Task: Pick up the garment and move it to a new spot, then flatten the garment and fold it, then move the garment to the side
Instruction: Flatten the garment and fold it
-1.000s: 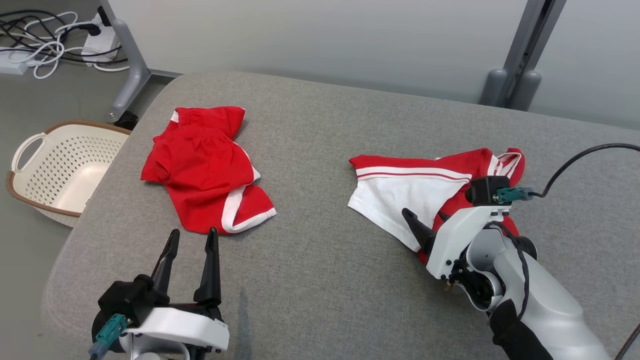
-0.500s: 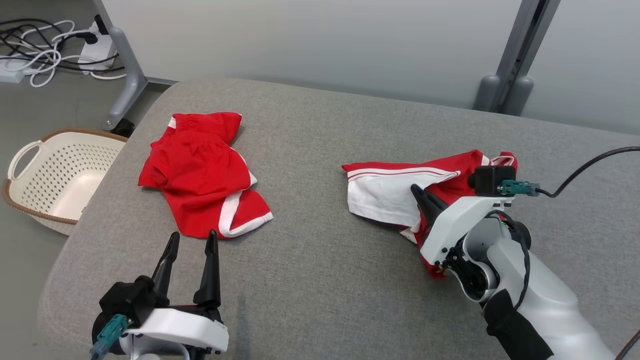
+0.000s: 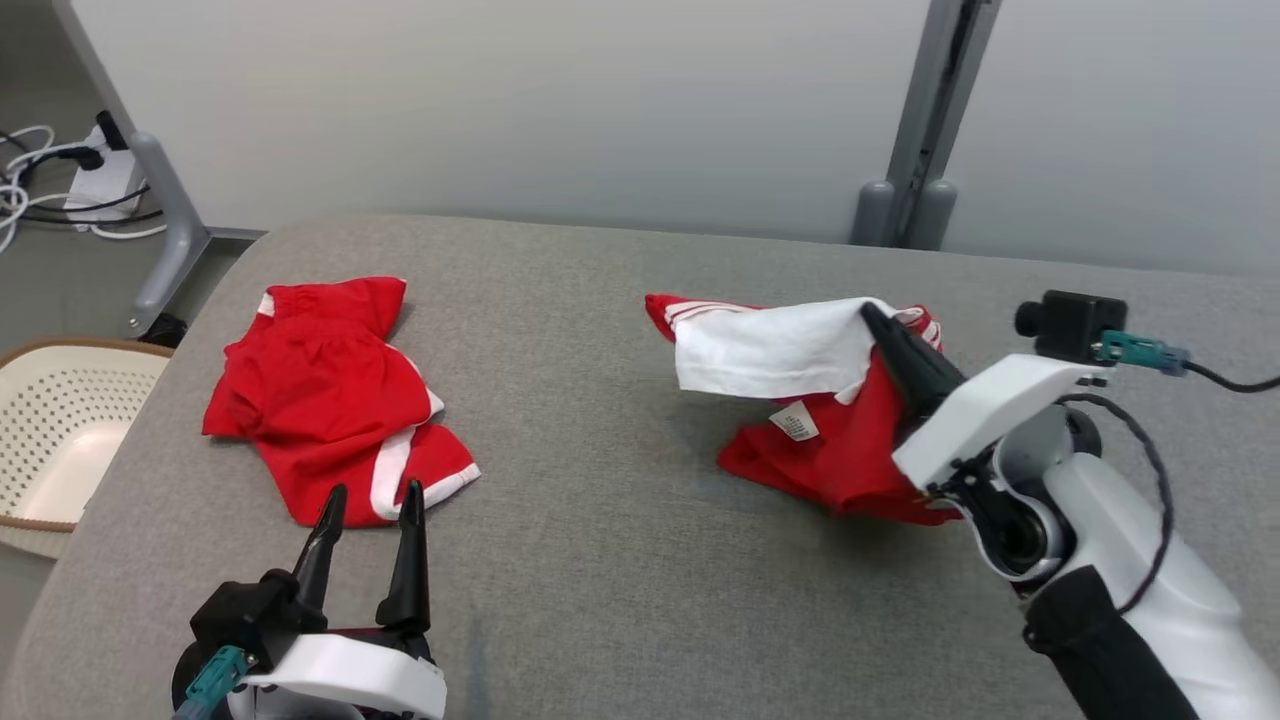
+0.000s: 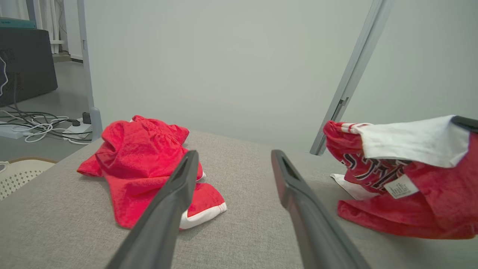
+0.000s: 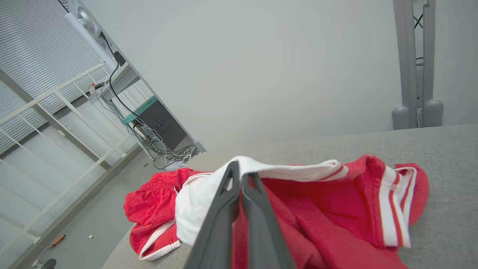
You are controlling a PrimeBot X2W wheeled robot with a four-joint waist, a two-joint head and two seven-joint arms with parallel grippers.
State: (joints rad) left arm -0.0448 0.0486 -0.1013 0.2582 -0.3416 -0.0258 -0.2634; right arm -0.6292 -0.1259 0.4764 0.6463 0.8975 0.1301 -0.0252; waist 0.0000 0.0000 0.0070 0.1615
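head view, garment: red and white, right of centre; white part held up, red part resting on the grey surface; small label showing
head view, right gripper: fingers together, clamped on the garment's white fold
head view, left gripper: lower left, fingers apart, holding nothing, tips near the red shorts
head view, basket: left edge, beside the surface
left wrist view, left gripper: two fingers spread, nothing between them
left wrist view, cloth: shorts flat at left, garment at right edge, well apart
right wrist view, right gripper: fingers pressed shut, white cloth draped over the tips
right wrist view, garment: centre and lower right; shorts behind at lower left
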